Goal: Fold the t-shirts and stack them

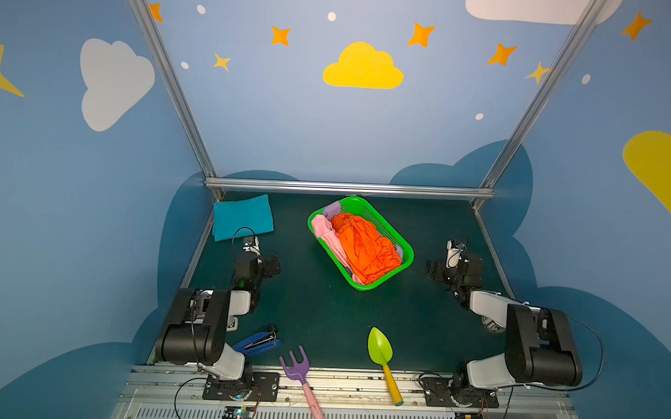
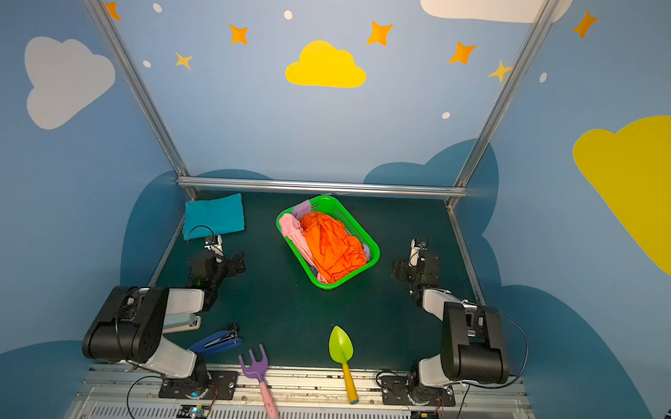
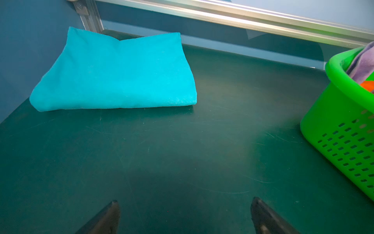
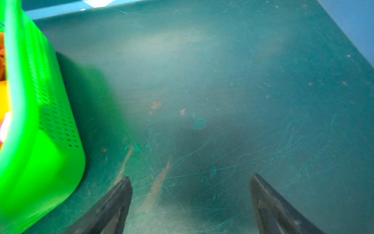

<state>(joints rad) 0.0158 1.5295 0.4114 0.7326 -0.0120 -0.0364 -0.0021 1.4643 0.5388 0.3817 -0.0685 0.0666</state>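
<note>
teal t-shirt [image 1: 243, 217] lies folded in the far left corner of the table [image 1: 322, 313]. orange t-shirt [image 1: 363, 246], pink t-shirt [image 1: 320, 225] and lilac t-shirt [image 1: 332, 209] sit crumpled in the green basket [image 1: 381, 223]. left gripper [image 3: 185, 201] and right gripper [image 4: 190, 176] hover either side, jaws wide, empty.

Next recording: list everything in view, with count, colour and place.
teal t-shirt: 1, teal, folded, far left corner
basket: 1, green, mid-table
orange t-shirt: 1, orange, topmost in basket
pink t-shirt: 1, pink, in basket
lilac t-shirt: 1, lilac, in basket
stapler: 1, blue, front left
toy rake: 1, purple, pink handle, front edge
toy trowel: 1, green, yellow handle, front edge
left gripper: 1, black, open, left of basket
right gripper: 1, black, open, right of basket
</note>
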